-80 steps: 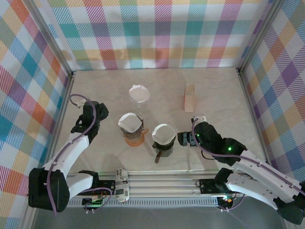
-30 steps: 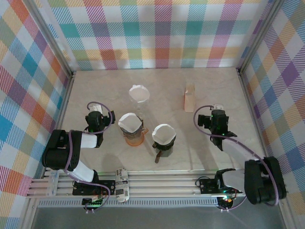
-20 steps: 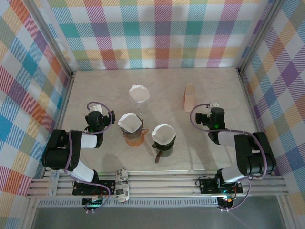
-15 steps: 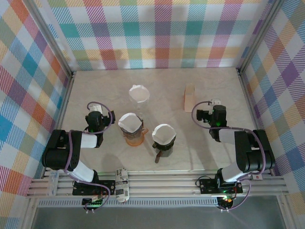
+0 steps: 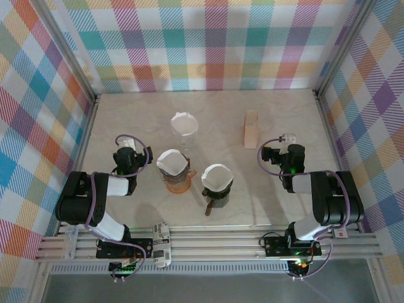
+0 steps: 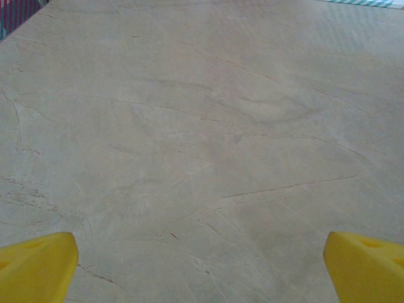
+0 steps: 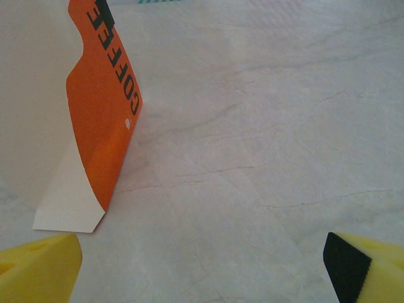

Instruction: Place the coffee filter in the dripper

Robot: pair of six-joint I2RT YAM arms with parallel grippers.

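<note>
Three drippers stand mid-table in the top view, each with a white paper filter sitting in it: a clear dripper (image 5: 184, 124) at the back, an orange dripper (image 5: 173, 167) and a dark dripper (image 5: 216, 182) with a handle toward me. My left gripper (image 5: 126, 155) rests left of the orange one, open, its yellow fingertips (image 6: 38, 265) wide apart over bare table. My right gripper (image 5: 285, 153) rests well right of the dark dripper, open, its fingertips (image 7: 41, 265) spread with nothing between them.
An orange and white coffee filter box (image 7: 104, 107) stands upright ahead and left of the right gripper, at the back right of the table (image 5: 251, 129). Checked walls enclose the marble table (image 5: 290, 113) on three sides.
The right arm has drawn back from beside the dark dripper and folded up at the right. The left arm folded back too and has been still for the last second. The drippers have not moved.
</note>
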